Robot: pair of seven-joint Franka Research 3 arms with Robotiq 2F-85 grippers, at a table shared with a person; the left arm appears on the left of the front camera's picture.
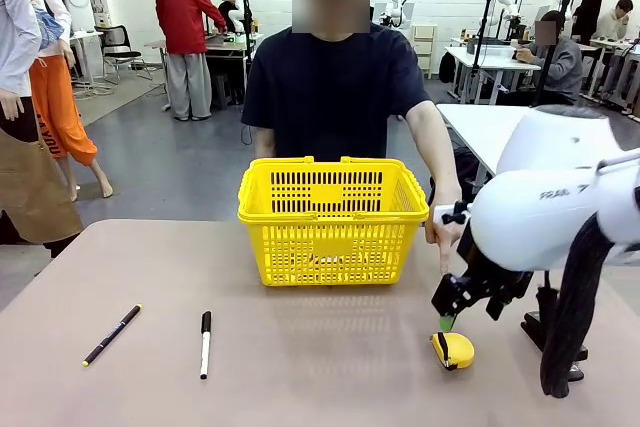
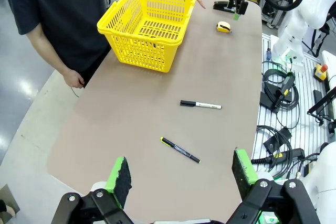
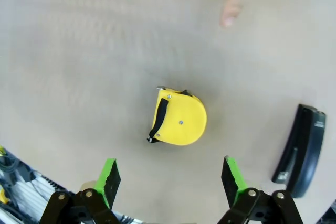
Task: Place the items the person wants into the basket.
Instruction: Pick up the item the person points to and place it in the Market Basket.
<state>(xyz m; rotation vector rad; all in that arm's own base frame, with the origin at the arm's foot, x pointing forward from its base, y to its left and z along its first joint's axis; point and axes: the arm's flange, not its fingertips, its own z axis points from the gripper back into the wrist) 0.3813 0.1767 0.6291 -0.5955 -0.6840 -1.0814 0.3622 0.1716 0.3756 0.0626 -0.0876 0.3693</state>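
Below the spread right fingers point(image 3: 108, 178), the tape measure point(image 3: 179, 119)

- White rounded robot arm housing point(image 1: 540, 217), at the right of the front view: dark capital letters "FRAN" along its side; the word runs on past that and cannot be read further.
- White marker with black cap point(image 2: 201, 105), lying on the surface: dark print along its barrel, too small to read.
- Thin black pen with yellow tip point(image 2: 180, 150), nearer on the surface: pale print on its barrel, also too small to read.
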